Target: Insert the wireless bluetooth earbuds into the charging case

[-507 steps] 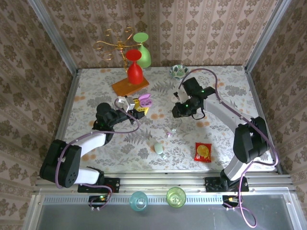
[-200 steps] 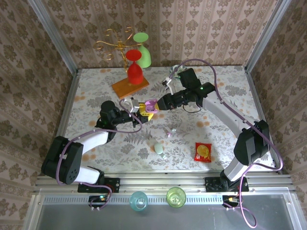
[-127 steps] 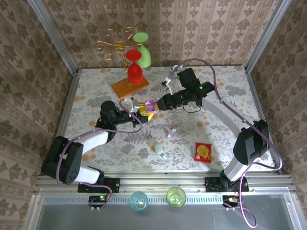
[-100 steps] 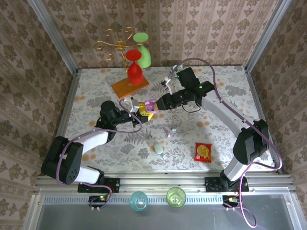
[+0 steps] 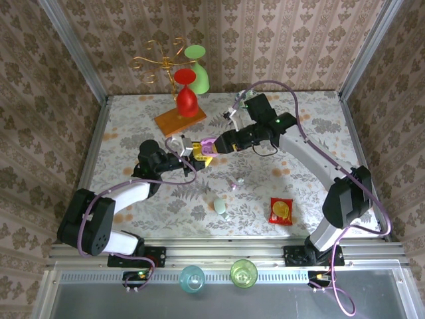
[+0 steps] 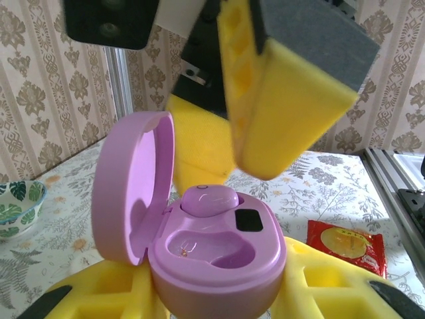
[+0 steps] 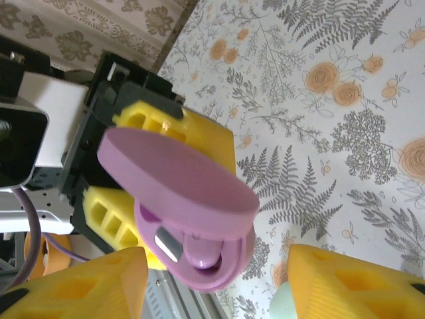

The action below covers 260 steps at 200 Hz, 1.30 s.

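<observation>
High above the floral-printed worktop (image 5: 133, 126), the left claw (image 5: 197, 153) pinches a glossy lilac, pebble-shaped plastic charging case (image 6: 212, 266) at centre frame, its lid hinged open. Above it hovers the right claw (image 5: 219, 142), its yellow foam pads spread where a second ago they were pressed together. One smooth lilac earbud (image 6: 209, 199) sits in the case's far socket.

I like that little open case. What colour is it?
Lilac purple. The charging case shows best in the left wrist view, lid open, one lilac earbud seated inside.
</observation>
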Tool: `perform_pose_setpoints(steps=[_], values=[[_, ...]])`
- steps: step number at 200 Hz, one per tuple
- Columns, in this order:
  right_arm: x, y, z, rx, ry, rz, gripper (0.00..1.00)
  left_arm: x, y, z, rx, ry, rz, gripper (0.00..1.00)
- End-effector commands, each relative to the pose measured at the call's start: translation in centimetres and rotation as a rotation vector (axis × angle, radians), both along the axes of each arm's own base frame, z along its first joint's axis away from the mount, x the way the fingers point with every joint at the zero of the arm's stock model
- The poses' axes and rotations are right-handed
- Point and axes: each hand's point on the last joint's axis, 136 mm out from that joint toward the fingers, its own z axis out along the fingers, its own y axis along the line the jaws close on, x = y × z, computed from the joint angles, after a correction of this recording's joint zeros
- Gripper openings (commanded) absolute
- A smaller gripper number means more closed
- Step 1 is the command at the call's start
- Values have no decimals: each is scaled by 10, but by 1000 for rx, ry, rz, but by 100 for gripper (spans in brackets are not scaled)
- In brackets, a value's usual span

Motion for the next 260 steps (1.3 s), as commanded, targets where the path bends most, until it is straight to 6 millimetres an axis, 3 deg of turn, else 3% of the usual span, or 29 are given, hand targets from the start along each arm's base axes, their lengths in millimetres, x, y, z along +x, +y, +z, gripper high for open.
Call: perform_pose_setpoints(steps=[1,14,34,66,104,138,190,224,260], values=[[-7,-11,26,55,-136,-10,63,1,5,13,-30,-89,15,26],[-6,-17,32,85,-182,-38,65,1,7,14,-34,-113,21,25],[-3,-33,24,84,-195,-119,65,-2,9,14,-31,-159,21,25],[12,-65,-18,-71,-98,-308,65,-8,10,16,-33,-227,3,24],[11,-89,-91,-302,138,-434,63,-17,9,23,-56,-288,-56,25],[1,-83,-132,-401,227,-450,62,-18,6,28,-85,-295,-108,25],[-19,-64,-176,-525,299,-437,52,-13,5,30,-86,-286,-121,25],[-29,-50,-194,-563,320,-379,45,-12,5,31,-87,-277,-122,25],[-31,-44,-207,-570,329,-320,45,-12,6,29,-87,-262,-120,25]])
